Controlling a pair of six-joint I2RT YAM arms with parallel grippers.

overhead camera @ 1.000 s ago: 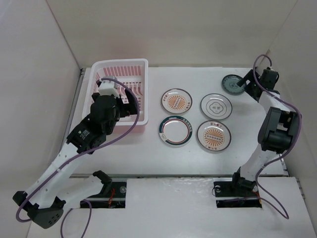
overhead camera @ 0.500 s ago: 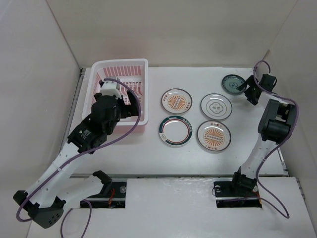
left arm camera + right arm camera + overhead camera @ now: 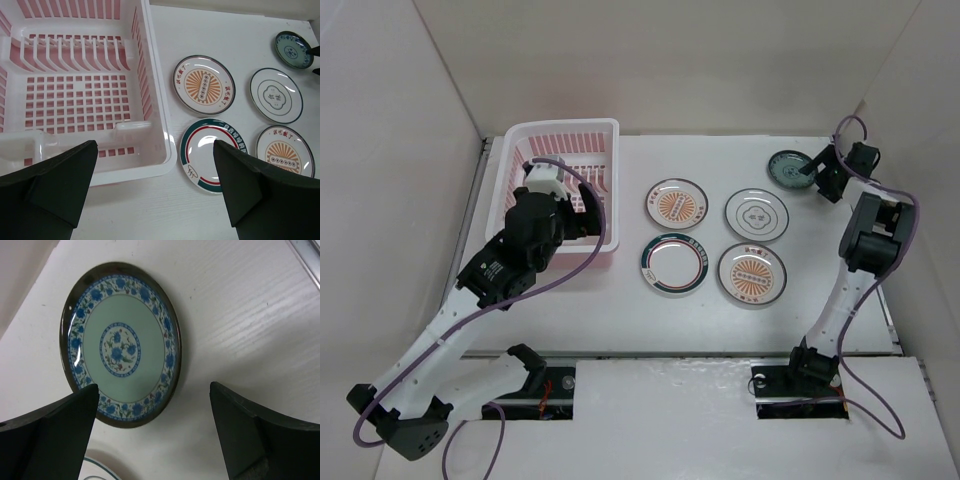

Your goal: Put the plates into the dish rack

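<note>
All 5 plates are laid flat on the table [image 3: 620,300]; none is seen in the rack [image 3: 570,125]. 4 are set in a square just right of the rack: an orange plate [image 3: 677,204] and a grey-rimmed plate [image 3: 757,215] on the far side, a green-rimmed plate [image 3: 672,263] and another orange plate [image 3: 752,273] on the near side. The teal plate [image 3: 120,342] is set apart, near the far right corner.

The right gripper [image 3: 153,387] is held low beside the teal plate, its jaws spread wide and nothing grasped. The plate's near edge is lined up between the fingers. This is judged to be because a flat plate can only be pinched by its rim.

The left gripper [image 3: 155,145] is kept above the rack's near right corner, likewise wide apart and empty. It is probably parked there so that the rack can be steadied or a plate received. The first pick is judged not yet made.
</note>
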